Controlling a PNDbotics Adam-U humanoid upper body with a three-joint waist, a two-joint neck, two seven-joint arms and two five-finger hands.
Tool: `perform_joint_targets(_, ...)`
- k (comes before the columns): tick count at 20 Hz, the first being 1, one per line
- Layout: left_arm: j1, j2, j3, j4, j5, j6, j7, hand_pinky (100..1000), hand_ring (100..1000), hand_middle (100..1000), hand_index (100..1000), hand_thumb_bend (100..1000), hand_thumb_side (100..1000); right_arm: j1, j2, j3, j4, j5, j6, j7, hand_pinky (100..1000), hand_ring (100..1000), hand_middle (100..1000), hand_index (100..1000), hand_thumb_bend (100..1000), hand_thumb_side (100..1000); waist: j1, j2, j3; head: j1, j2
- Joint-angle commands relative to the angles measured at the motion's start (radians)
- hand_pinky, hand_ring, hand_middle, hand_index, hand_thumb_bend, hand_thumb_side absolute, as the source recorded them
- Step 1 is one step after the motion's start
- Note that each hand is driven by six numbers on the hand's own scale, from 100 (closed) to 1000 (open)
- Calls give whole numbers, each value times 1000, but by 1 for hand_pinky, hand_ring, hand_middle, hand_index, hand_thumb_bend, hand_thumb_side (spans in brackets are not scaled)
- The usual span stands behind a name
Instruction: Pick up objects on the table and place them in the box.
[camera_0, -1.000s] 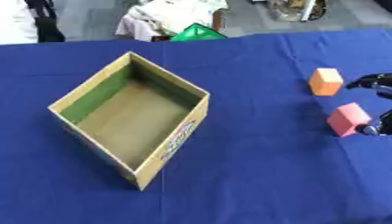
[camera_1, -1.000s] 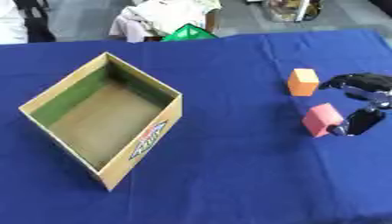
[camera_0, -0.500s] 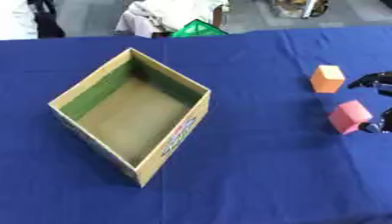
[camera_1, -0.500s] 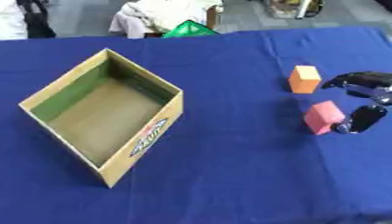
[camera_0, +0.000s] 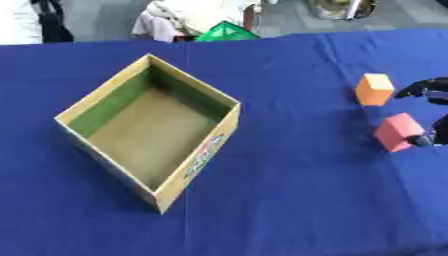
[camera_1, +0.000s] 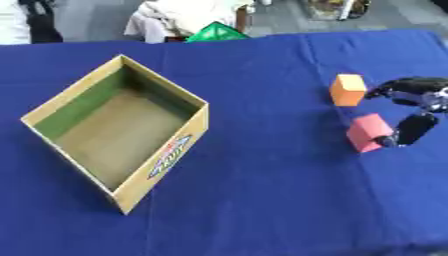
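An open cardboard box (camera_1: 163, 158) with a green inner wall stands askew on the left of the blue table; nothing shows inside it. An orange block (camera_1: 348, 90) lies at the right, and a pink block (camera_1: 369, 132) lies just in front of it. My right hand (camera_1: 415, 96) comes in from the right edge, open. Its fingers (camera_1: 389, 90) reach toward the orange block without touching it. Its thumb (camera_1: 408, 132) hangs down with the tip against the pink block's right side. My left hand shows in no view.
The blue cloth (camera_1: 262, 200) covers the whole table, with free room between the box and the blocks. Beyond the far edge lie a green thing (camera_1: 214, 33) and pale bundled fabric (camera_1: 179, 17).
The whole picture has shifted slightly, so the camera moved. The right hand stays beside the pink block; the blocks and the box have not moved.
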Motion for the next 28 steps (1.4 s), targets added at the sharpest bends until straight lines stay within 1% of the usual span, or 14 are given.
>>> perform_joint_targets(1, -12, 20, 3, -15, 2, -1, -5, 846, 678, 726, 869, 560, 963, -11, -48, 4, 15, -5, -4, 15, 898, 941, 924, 963, 390, 223, 0, -10, 2, -3, -3)
perform_joint_targets(7, -12, 19, 3, -15, 3, -1, -5, 846, 678, 726, 869, 557, 963, -13, -53, 12, 37, 11, -5, 36, 899, 944, 922, 958, 375, 216, -1, -9, 3, 1, -3)
perform_joint_targets(11, -14, 18, 3, -15, 3, -1, -5, 846, 678, 726, 869, 558, 963, -19, -54, 15, 44, 12, -7, 44, 887, 927, 887, 934, 343, 233, -1, -9, 5, 1, -5)
perform_joint_targets(12, -14, 18, 2, -15, 4, -1, -5, 846, 678, 726, 869, 557, 963, -21, -53, 15, 43, 9, -9, 41, 868, 905, 846, 913, 315, 246, 0, -9, 5, 1, -5)
perform_joint_targets(13, -15, 18, 2, -15, 4, 0, -5, 846, 678, 726, 869, 558, 963, -24, -52, 14, 40, 5, -11, 33, 860, 895, 826, 903, 305, 255, 0, -8, 5, 1, -6)
perform_joint_targets(14, -15, 18, 2, -15, 4, 0, -5, 845, 678, 726, 869, 558, 963, -26, -51, 12, 36, 2, -13, 23, 846, 874, 781, 876, 293, 269, 0, -8, 6, 1, -6)
perform_joint_targets(15, -15, 18, 2, -15, 4, 0, -5, 846, 678, 726, 869, 558, 963, -29, -49, 9, 30, -1, -16, 10, 838, 861, 759, 858, 280, 283, 0, -8, 6, 1, -6)
perform_joint_targets(16, -15, 17, 2, -15, 4, 0, -5, 846, 678, 726, 869, 558, 963, -31, -47, 6, 25, -5, -20, -5, 816, 825, 704, 799, 238, 305, 0, -8, 6, 2, -6)
perform_joint_targets(18, -16, 16, 1, -15, 5, 0, -6, 846, 678, 726, 869, 557, 963, -32, -45, 3, 16, -16, -26, -51, 799, 792, 644, 750, 227, 324, -1, -8, 6, 2, -5)
perform_joint_targets(20, -16, 16, 1, -15, 5, 0, -6, 846, 678, 726, 869, 557, 963, -32, -45, 1, 12, -11, -31, -98, 782, 765, 592, 703, 210, 320, -1, -9, 7, 2, -5)
perform_joint_targets(22, -16, 16, 1, -15, 5, 0, -6, 846, 678, 726, 869, 558, 962, -32, -43, -1, 11, -7, -36, -131, 772, 747, 555, 666, 181, 313, -1, -10, 8, 3, -6)
perform_joint_targets(24, -17, 16, 2, -15, 5, 0, -6, 845, 679, 726, 869, 559, 962, -34, -41, -5, 7, -5, -41, -143, 762, 734, 524, 633, 161, 289, -2, -10, 9, 5, -6)
perform_joint_targets(28, -17, 16, 2, -15, 4, -1, -5, 846, 679, 726, 869, 559, 961, -48, -38, -28, -40, -18, -46, -143, 752, 721, 513, 624, 130, 305, -2, -11, 8, 8, -7)
